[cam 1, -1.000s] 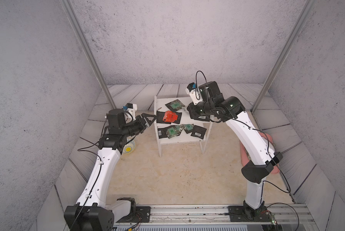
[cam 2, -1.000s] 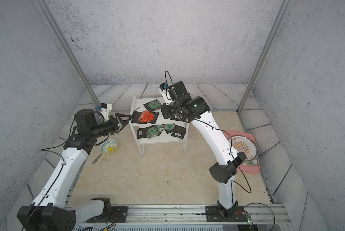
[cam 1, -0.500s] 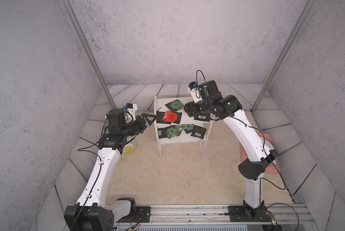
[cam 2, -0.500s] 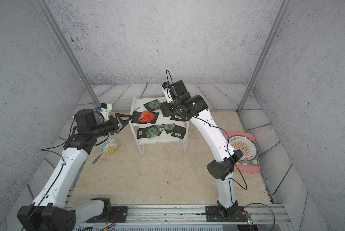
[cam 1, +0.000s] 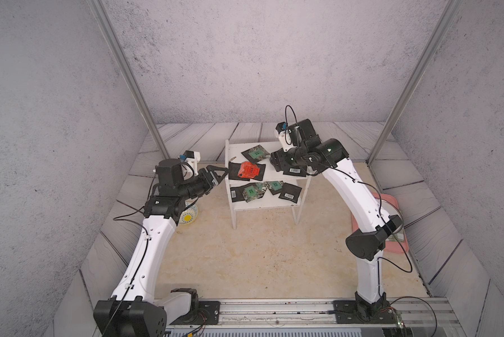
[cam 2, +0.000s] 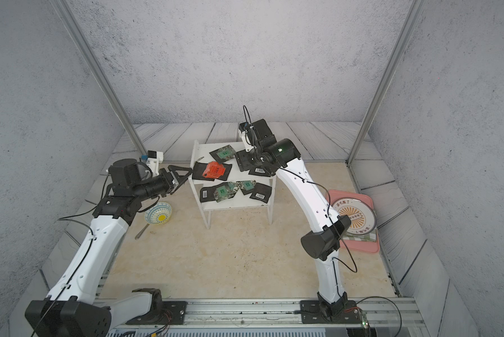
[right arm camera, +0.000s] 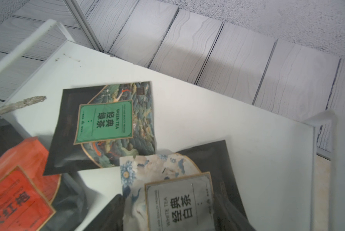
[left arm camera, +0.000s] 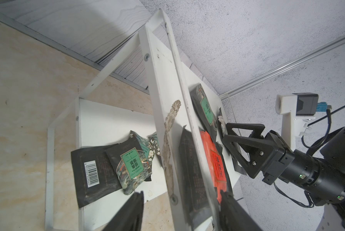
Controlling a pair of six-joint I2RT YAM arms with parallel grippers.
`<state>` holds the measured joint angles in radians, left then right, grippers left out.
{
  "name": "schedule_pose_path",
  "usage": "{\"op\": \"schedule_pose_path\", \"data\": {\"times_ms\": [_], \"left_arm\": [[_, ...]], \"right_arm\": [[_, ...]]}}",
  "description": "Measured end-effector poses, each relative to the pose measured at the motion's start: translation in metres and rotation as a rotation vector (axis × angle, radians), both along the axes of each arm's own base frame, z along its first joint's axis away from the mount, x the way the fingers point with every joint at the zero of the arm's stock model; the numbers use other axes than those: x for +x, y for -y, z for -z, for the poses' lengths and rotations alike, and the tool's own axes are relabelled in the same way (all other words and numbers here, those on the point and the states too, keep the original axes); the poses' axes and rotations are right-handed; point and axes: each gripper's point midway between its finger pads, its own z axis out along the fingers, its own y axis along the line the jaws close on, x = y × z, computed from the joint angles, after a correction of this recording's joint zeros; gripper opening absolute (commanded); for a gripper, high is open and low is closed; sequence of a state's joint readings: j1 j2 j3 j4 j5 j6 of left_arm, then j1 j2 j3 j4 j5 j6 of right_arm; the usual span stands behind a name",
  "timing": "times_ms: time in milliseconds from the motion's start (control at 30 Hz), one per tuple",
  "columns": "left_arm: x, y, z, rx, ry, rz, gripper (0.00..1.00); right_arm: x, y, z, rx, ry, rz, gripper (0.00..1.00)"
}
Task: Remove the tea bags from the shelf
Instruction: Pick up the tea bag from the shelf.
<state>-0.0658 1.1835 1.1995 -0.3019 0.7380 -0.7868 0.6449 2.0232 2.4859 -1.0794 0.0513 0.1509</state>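
Both top views: flat square tea bags, mostly black with one red-orange, crowd both boards of the small white two-tier shelf.

Left wrist view: my left pincer gapes wide astride the top board's edge, where a black sachet overhangs. I should close on foil only, never wood.

Right wrist view: my right pincer stands open around the white-labelled sachet. I should pinch low, then lift straight.
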Motion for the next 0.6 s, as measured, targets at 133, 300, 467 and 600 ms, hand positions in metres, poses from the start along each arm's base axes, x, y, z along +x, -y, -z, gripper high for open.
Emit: {"op": "schedule_pose_path", "data": {"times_ms": [133, 300, 467, 600], "left_arm": [[0.0003, 0.0001, 0.0005, 0.000, 0.002, 0.000, 0.64], [0.0008, 0.0003, 0.0005, -0.001, 0.008, 0.002, 0.63], [0.0009, 0.0006, 0.0004, -0.002, 0.010, 0.003, 0.63], [0.0008, 0.0007, 0.0002, -0.003, 0.011, 0.004, 0.63]], "right_arm": [[0.0074, -0.0030, 0.0015, 0.004, 0.024, 0.006, 0.60], [0.0092, -0.0050, 0.0011, 0.013, 0.036, 0.005, 0.48], [0.0093, -0.0051, 0.0003, 0.015, 0.038, 0.005, 0.37], [0.0077, -0.0042, -0.0010, 0.012, 0.036, 0.002, 0.28]]}}
